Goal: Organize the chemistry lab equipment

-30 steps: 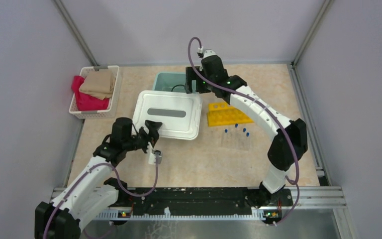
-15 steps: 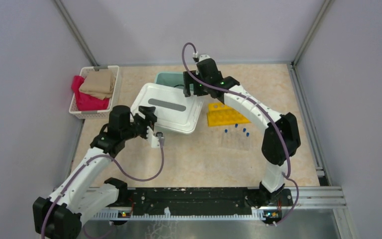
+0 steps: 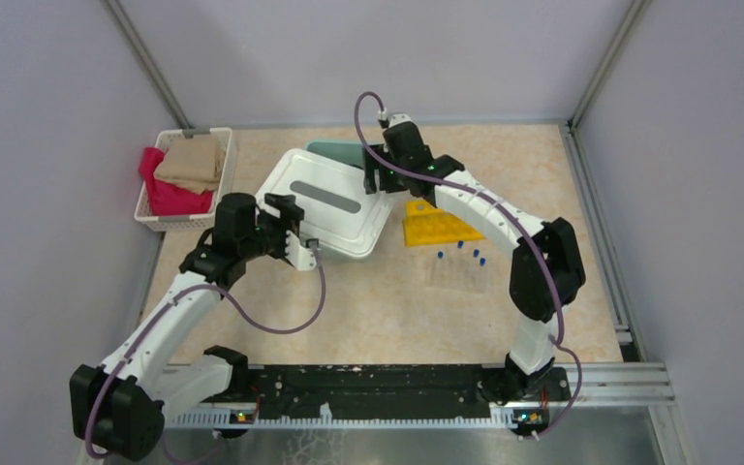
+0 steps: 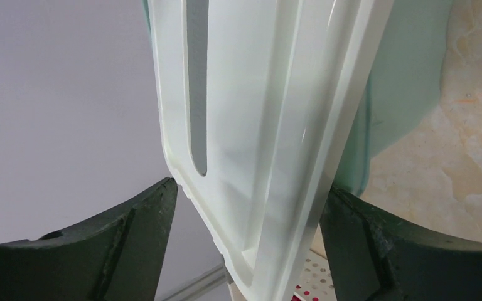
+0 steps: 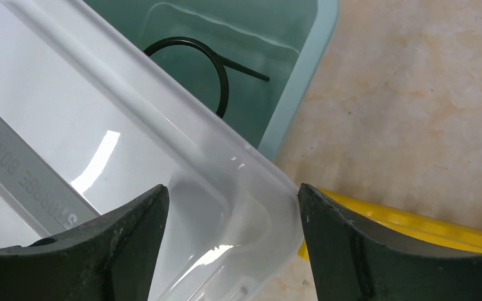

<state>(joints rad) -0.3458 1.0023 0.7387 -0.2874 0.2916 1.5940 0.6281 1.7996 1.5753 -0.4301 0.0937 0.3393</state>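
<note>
Test tubes [image 3: 460, 263] lie loose on the desk [image 3: 397, 310] near the yellow rack [image 3: 436, 225] while the left gripper [image 3: 293, 232], clamped on the white lid [image 3: 334, 208], tilts it farther over the green bin [image 3: 334, 150] holding the black ring [image 5: 207, 63] than a second ago, so level seating seems next, with the right gripper [image 3: 380, 179] at the far corner, its hold unclear.

The top camera looks down from high at the near side on the whole tan marbled table [image 3: 397, 310]. Both wrist cameras sit very close to the flat white plastic lid [image 3: 341, 221] [image 4: 251, 125] [image 5: 69, 125], seen in all three.
</note>
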